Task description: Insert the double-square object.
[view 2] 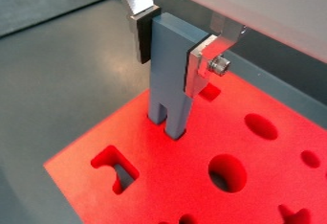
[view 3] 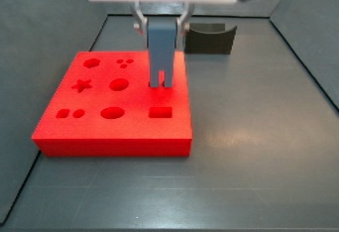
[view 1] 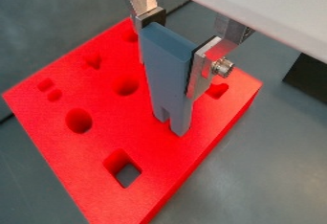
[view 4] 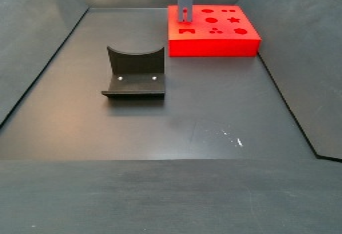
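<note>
If the two prongs at the foot of the blue-grey piece are not lined up squarely with their paired openings in the red block directly beneath the hand, pressing down could jam them on the rim or twist the piece in the grip. The hand is narrowed onto the piece's upper part, holding it upright with one finger pressed flat against each narrow side edge. The prong tips touch or just enter the block's top, though which I cannot tell.

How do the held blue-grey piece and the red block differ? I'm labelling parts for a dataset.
The blue-grey piece stands upright in the gripper, lower end at the block; the red block lies flat on the floor. The piece is a narrow slab with a forked lower end; the block is broad and full of shaped holes. Both look matte and plain-coloured.
</note>
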Robot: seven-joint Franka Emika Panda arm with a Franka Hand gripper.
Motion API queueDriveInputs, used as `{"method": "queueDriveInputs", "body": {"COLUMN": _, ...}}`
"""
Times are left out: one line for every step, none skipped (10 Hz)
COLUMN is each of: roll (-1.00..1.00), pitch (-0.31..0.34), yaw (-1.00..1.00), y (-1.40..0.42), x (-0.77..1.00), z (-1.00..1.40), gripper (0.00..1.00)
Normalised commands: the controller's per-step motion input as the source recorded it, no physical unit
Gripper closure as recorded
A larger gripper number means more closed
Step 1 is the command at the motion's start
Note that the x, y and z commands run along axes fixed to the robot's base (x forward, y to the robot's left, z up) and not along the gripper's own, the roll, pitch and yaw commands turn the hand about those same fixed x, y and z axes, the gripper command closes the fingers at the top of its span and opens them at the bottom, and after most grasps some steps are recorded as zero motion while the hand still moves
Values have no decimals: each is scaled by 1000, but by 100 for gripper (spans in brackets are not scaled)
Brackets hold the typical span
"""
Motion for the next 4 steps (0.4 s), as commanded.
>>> {"method": "queueDriveInputs", "body": {"roll": 50, "pitch": -57, "yaw": 0, "y": 0, "x": 206, "z": -677, "gripper": 100}}
{"method": "queueDriveInputs", "body": {"roll": 69, "pitch": -83, "yaw": 0, "y": 0, "x": 151, "z": -769, "gripper": 100}}
{"method": "queueDriveInputs", "body": {"roll": 43, "pitch": -13, "yaw": 0, "y": -23, "x": 103, "z": -257, "gripper": 100}}
{"method": "queueDriveInputs", "body": {"roll": 0, "pitch": 0, "yaw": 0, "y": 0, "x": 0, "z": 0, "gripper": 100}}
